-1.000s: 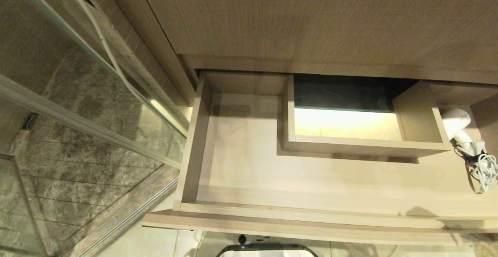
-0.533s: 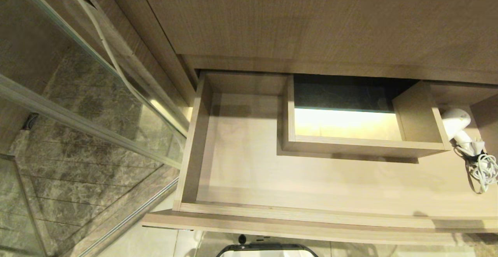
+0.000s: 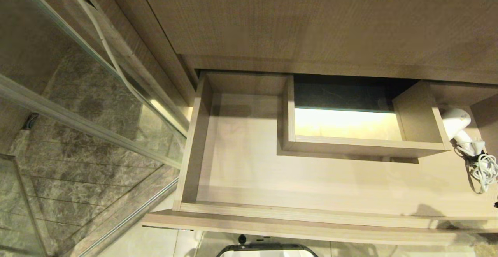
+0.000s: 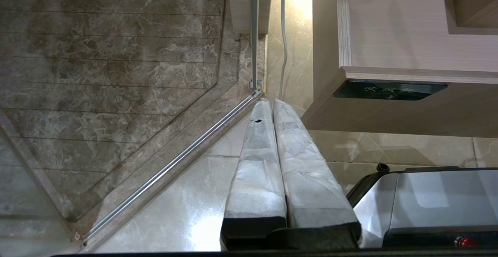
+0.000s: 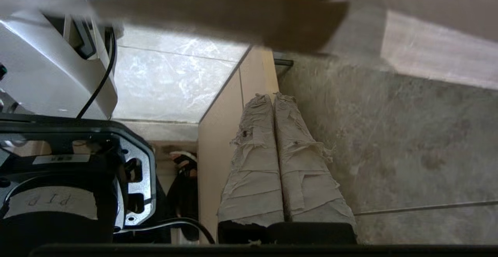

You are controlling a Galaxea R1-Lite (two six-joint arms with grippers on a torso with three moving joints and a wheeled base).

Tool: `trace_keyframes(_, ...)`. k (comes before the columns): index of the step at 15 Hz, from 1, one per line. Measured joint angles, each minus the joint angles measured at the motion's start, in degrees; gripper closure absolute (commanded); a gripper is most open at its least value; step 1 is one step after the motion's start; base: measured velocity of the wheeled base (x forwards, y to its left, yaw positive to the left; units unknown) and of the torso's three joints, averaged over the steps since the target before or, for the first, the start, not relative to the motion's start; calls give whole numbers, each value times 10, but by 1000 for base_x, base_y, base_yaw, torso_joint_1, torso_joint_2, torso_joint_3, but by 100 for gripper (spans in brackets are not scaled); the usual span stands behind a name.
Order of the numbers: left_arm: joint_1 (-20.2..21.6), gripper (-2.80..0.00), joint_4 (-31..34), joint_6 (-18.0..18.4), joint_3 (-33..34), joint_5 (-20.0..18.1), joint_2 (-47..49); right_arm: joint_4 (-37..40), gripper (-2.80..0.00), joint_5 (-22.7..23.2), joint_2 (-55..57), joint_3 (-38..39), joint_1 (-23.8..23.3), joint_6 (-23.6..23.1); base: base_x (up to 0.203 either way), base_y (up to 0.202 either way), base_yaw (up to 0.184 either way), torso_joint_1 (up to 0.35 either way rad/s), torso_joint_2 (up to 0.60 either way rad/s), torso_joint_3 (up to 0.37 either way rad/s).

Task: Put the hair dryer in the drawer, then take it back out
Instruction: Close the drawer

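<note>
The hair dryer (image 3: 456, 124) lies inside the drawer (image 3: 241, 163), at its far right end in the head view, tucked just beside the right wall of the boxed cut-out (image 3: 362, 144) at the drawer's middle back; its white cord and plug (image 3: 480, 167) sit bundled just in front of it on the drawer floor; the rest of the drawer floor holds nothing that we can see. The drawer stands pulled out from under the counter (image 3: 311, 19), and its front carries a small black label plate (image 4: 389, 90).

We judge that the putting-in is done and pushing the drawer shut is the step in hand; nothing grips the dryer.

Our right gripper (image 5: 274, 97) has its wrapped fingers pressed together, holding nothing; in its own view it hangs low over the mottled stone floor (image 5: 389, 152), beside a pale wood panel (image 5: 218, 132) and under a blurred wooden edge; it is not in the head view. Our left gripper (image 4: 268, 103) is likewise closed and empty, parked low near the drawer's left front corner, over the pale floor tiles (image 4: 186, 194) by the glass shower screen (image 3: 78, 93).

The next move, as we judge it, calls for the right gripper to stay closed and push the drawer front in, leaving the dryer inside.
</note>
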Motion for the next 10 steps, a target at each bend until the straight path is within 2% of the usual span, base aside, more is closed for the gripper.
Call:
trace_keyframes(7, 0, 0, 0, 0, 0, 0, 0, -111, 0, 65, 28, -10, 5, 2, 0, 0, 0, 0, 0, 0)
trace_keyframes(10, 0, 0, 0, 0, 0, 0, 0, -190, 0, 106, 24, -12, 5, 34, 0, 0, 0, 0, 0, 0)
